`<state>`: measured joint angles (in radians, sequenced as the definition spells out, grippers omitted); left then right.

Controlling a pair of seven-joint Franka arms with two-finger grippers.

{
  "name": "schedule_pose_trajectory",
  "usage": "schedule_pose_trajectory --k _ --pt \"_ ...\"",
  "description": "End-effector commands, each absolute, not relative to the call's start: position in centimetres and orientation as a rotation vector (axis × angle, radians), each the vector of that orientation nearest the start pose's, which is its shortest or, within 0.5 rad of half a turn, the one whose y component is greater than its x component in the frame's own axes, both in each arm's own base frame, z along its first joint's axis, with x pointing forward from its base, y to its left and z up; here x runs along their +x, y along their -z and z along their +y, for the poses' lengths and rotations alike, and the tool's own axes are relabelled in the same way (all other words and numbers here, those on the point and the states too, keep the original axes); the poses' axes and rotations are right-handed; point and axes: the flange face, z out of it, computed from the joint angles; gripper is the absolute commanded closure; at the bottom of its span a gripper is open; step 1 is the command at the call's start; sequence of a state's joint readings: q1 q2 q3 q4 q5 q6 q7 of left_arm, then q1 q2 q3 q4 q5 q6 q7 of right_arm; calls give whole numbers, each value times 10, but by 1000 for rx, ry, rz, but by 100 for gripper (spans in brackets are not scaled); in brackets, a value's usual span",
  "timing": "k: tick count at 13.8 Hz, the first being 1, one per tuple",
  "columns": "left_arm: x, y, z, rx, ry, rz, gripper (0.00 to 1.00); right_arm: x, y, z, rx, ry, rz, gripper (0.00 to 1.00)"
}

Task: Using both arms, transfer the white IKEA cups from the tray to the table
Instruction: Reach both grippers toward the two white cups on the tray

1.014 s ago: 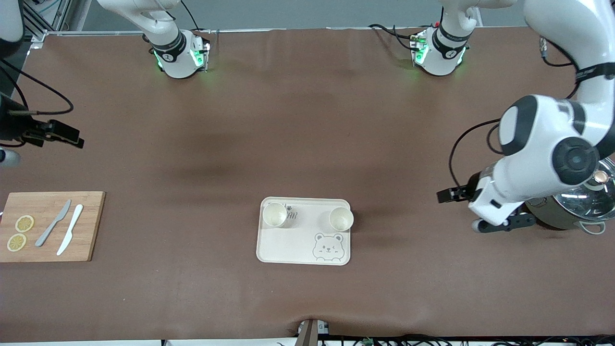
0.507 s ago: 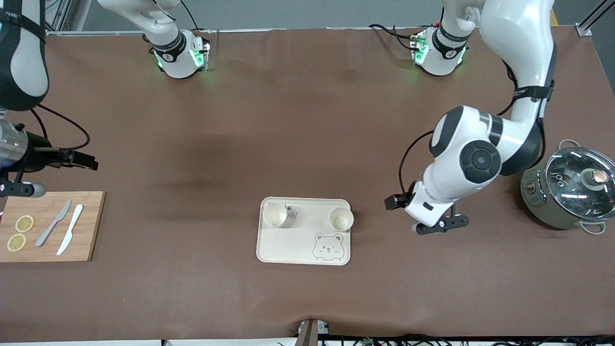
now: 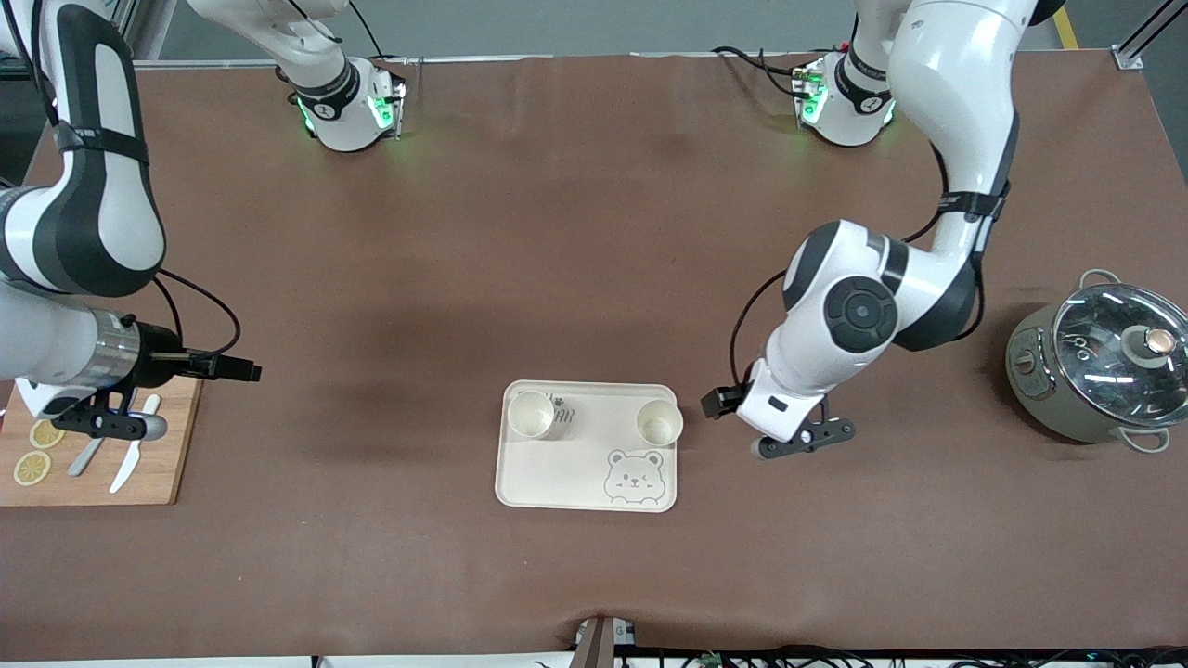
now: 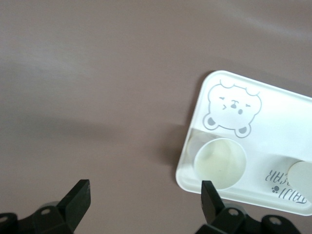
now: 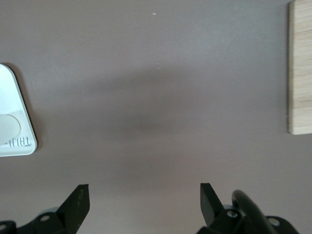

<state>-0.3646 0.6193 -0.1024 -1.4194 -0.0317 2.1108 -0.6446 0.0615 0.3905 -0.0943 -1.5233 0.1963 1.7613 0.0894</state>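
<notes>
Two white IKEA cups stand upright on a cream bear-printed tray [image 3: 575,468]. One cup [image 3: 531,414] is at the tray's corner toward the right arm's end, the other cup [image 3: 659,423] at the corner toward the left arm's end. My left gripper [image 3: 800,439] hangs open and empty over bare table just beside that end of the tray. The left wrist view shows the near cup [image 4: 220,163] and the tray [image 4: 273,112] past my left gripper [image 4: 145,195]. My right gripper [image 3: 104,425] is open and empty over the cutting board's edge. My right gripper [image 5: 145,200] faces bare table, with the tray's corner [image 5: 12,87] at the view's edge.
A wooden cutting board [image 3: 167,445] at the right arm's end carries lemon slices [image 3: 46,431] and two knives [image 3: 125,468], partly hidden by the right hand. A pot with a glass lid [image 3: 1104,371] stands at the left arm's end.
Both arms have swung in toward the tray. The left gripper went from beside the pot to beside the tray. The right gripper came in over the cutting board. The cups have not moved.
</notes>
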Motion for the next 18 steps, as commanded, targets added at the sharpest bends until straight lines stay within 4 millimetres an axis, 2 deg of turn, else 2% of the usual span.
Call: schedule_pose_trajectory --k 1,2,3,4,5,6,7,10,12,13,15,16,18 --pt "653 -316 -338 -3212 60 -298 0 667 -414 36 -2957 -224 370 0" --pt "655 -305 -340 -3217 73 -294 0 668 -408 56 -2959 -223 414 0" --pt "653 -295 -346 -3223 82 -281 4 670 -403 77 -2957 -215 478 0" --pt "652 -286 -354 -3231 98 -269 8 671 -398 101 -2953 -197 543 0" --pt "653 -279 -357 -3243 118 -267 17 671 -394 125 -2947 -173 589 0" --pt "653 -273 -357 -3244 117 -268 21 673 -385 144 -2943 -153 631 0" --pt "653 -269 -357 -3243 110 -269 22 675 -373 159 -2939 -136 669 0" --pt "649 -249 -360 -3232 71 -266 49 680 -341 197 -2919 -61 717 0" --pt "647 -245 -363 -3234 69 -263 52 677 -321 234 -2905 -49 789 0" --pt "647 -244 -363 -3234 66 -265 60 676 -318 253 -2896 -35 811 0" --pt "642 -244 -372 -3234 73 -235 91 675 -322 270 -2870 -29 864 0" --pt "642 -242 -373 -3236 73 -237 100 670 -321 282 -2873 -32 856 0" --pt "643 -242 -373 -3240 81 -239 100 660 -309 309 -2890 -46 833 3"
